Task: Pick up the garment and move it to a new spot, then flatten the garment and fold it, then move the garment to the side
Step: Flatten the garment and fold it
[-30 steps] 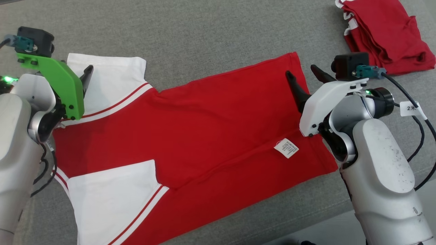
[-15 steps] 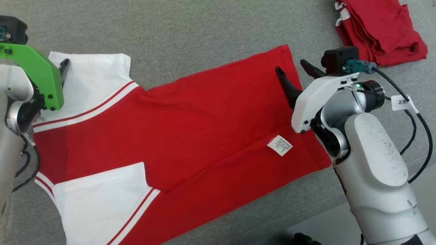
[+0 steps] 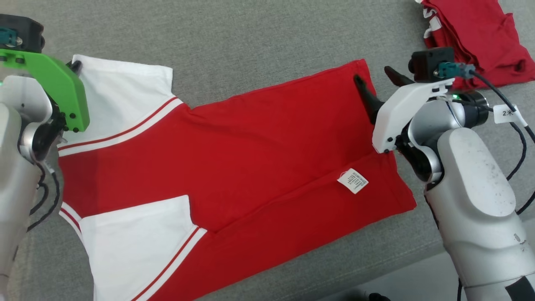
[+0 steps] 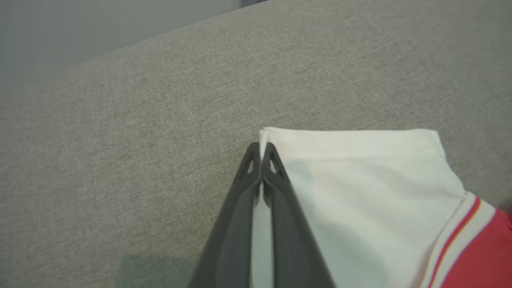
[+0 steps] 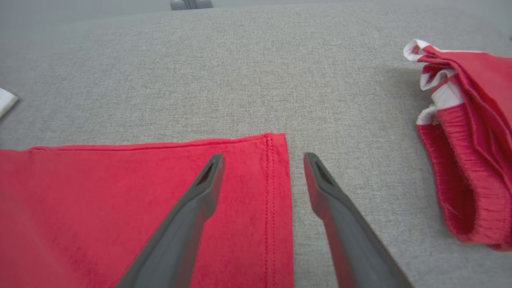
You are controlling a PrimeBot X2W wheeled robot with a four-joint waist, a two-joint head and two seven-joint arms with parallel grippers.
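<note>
Garment [image 3: 250, 142]: flat on the grey cushion [image 3: 259, 42], sleeves left, hem right.
Left gripper [image 4: 261, 154]: pinched together on the white sleeve [image 4: 360, 168], at its far corner.
Right gripper [image 5: 264, 158]: fingers apart, straddling the far hem corner [image 5: 276, 144].
Risk: the thin pinch may slip, and a one-sided lift would skew the cloth.
Views: the left wrist view shows the pinch, and the fingertips show past the green mount [image 3: 58, 83] in the head view.

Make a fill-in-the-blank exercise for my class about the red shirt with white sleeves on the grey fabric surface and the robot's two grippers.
The left gripper is ____ on a corner of the white sleeve of the red fabric shirt.
The right gripper stands ____, fingers astride the shirt's stitched red hem.
The small rectangular label on the shirt is ____.
The folded red garment lies toward the robot's ____ side.
Missing words: shut, open, white, right.
</note>
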